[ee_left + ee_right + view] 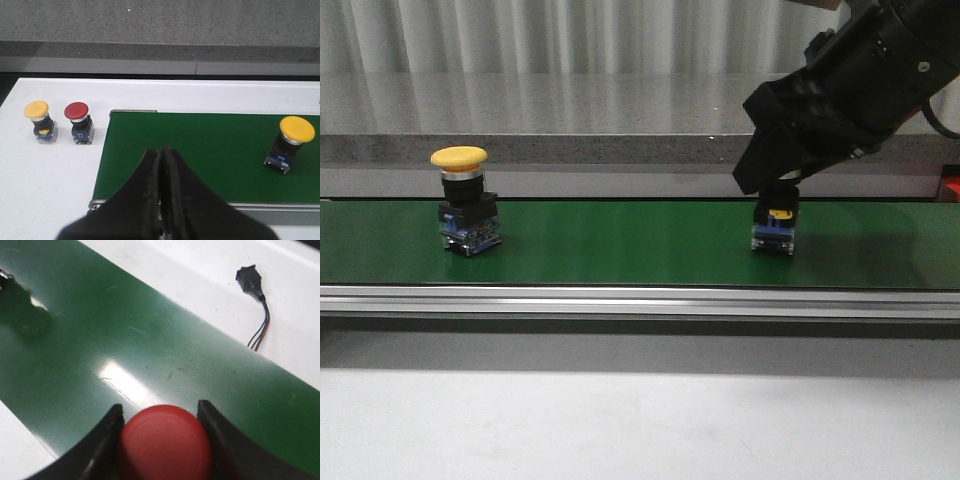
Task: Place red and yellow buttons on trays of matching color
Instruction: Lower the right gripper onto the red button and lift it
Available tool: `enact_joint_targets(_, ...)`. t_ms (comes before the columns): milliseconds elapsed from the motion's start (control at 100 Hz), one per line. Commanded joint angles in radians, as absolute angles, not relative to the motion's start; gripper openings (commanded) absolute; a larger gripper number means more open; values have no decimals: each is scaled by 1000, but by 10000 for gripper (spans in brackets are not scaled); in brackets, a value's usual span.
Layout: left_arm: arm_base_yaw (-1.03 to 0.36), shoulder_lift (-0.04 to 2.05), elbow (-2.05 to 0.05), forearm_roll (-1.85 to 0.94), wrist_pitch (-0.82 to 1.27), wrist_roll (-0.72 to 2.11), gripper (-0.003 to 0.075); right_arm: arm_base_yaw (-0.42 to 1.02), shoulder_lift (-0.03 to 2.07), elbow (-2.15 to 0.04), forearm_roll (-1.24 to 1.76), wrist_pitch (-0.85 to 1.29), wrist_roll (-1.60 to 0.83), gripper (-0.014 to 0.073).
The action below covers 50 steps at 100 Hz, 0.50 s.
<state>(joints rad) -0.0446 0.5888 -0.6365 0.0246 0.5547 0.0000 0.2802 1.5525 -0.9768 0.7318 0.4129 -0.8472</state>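
A yellow button [459, 157] stands upright on the green belt [620, 245] at the left; it also shows in the left wrist view [297, 129]. My right gripper [775, 195] is down on the belt at the right, its fingers closed against the cap of a red button [165, 442]. Only that button's blue and black base [773, 232] shows in the front view. My left gripper [162, 150] is shut and empty above the belt's near edge. The edge of a red tray is in view at the far right.
A second yellow button [37, 110] and a second red button [76, 111] stand side by side on the white table beside the belt's end. A black connector with wires [248, 277] lies on the white surface beyond the belt. A metal rail [640, 300] runs along the belt's front.
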Motion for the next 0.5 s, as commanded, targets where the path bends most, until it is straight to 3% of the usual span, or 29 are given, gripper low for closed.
enact_joint_targets(0, -54, 589, -665, 19, 475, 0, -20, 258, 1504, -1041, 745, 429, -859, 142)
enact_joint_targets(220, -54, 589, -665, 19, 475, 0, -20, 75, 1421, -1178, 745, 558, -829, 143)
enact_joint_targets(490, -54, 589, -665, 19, 475, 0, -20, -357, 1412, -1280, 748, 475, -732, 143)
